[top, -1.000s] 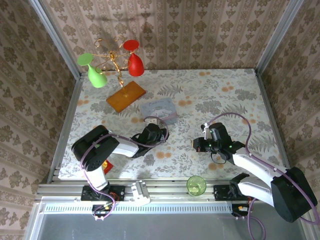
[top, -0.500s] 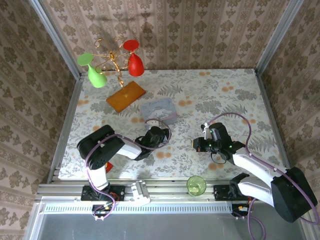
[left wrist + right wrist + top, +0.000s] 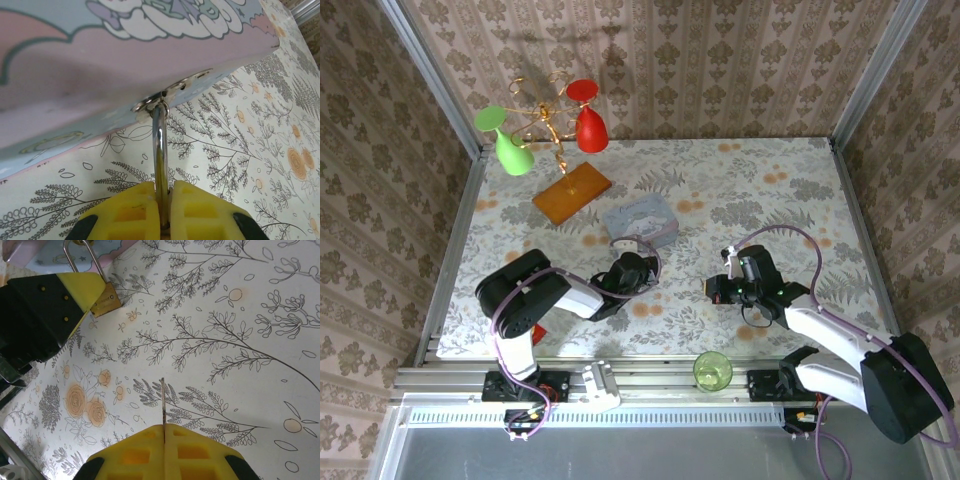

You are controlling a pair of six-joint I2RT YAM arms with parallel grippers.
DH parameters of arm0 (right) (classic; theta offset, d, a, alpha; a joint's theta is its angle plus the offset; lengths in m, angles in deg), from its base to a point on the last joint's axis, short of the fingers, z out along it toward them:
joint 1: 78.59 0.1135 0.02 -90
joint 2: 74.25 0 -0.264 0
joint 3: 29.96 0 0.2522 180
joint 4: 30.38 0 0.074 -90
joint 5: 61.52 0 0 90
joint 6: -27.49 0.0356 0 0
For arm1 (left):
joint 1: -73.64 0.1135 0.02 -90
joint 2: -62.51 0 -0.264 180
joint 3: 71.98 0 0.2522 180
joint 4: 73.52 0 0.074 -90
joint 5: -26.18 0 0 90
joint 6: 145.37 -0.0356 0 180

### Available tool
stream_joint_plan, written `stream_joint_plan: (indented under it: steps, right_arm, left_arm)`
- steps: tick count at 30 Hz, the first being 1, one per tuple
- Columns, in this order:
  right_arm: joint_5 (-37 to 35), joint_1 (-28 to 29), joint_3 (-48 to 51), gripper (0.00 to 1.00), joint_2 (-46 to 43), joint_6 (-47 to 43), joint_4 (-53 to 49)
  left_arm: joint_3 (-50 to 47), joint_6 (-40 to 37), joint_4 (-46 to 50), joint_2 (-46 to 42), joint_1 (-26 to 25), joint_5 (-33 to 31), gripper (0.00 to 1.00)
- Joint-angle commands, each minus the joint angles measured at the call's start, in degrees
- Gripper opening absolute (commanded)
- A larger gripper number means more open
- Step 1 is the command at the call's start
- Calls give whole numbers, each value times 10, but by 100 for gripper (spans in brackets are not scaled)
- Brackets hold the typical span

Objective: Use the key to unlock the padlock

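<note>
Your left arm has tucked its elbow in toward the middle over the last second, and the left claw (image 3: 630,262) has slid a touch to the right along the near edge of the tin (image 3: 642,215). The right arm hasn't budged. So it looks like the left side was just settling its hold. In the left wrist view, the yellow fingers (image 3: 130,212) are clenched on the silver shackle (image 3: 159,145), which runs up through the tin's hasp (image 3: 150,103). That puts the padlock (image 3: 106,300) hanging off the tin's front edge, pinned in that claw. From the right wrist you can see its brass body poking out beside the left finger, low over the worktop (image 3: 240,315). The right claw (image 3: 164,435) is clamped on the key (image 3: 163,400), blade sticking straight out ahead, well apart from the padlock and aimed off to one side of it. I can't make out the keyhole from here. My read is the lock's steadied now, so next you swing the key across and line it up. It'll be fiddly, since the blade's thin and any tug on the shackle could drag the tin.
</note>
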Motion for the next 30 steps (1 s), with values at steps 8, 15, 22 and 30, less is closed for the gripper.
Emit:
stream_joint_plan:
  steps: [8, 15, 22, 30]
  right_arm:
    - [56, 17, -58, 0, 92, 9, 29]
    - [119, 36, -85, 0, 155, 78, 109]
    - [205, 38, -89, 0, 236, 143, 219]
    - [239, 44, -91, 0, 286, 192, 304]
  left_arm:
    - [-28, 62, 48, -36, 26, 59, 0]
    - [-74, 136, -51, -39, 29, 50, 0]
    - [-118, 203, -164, -48, 30, 22, 0]
    - [-136, 268, -283, -16, 34, 26, 0]
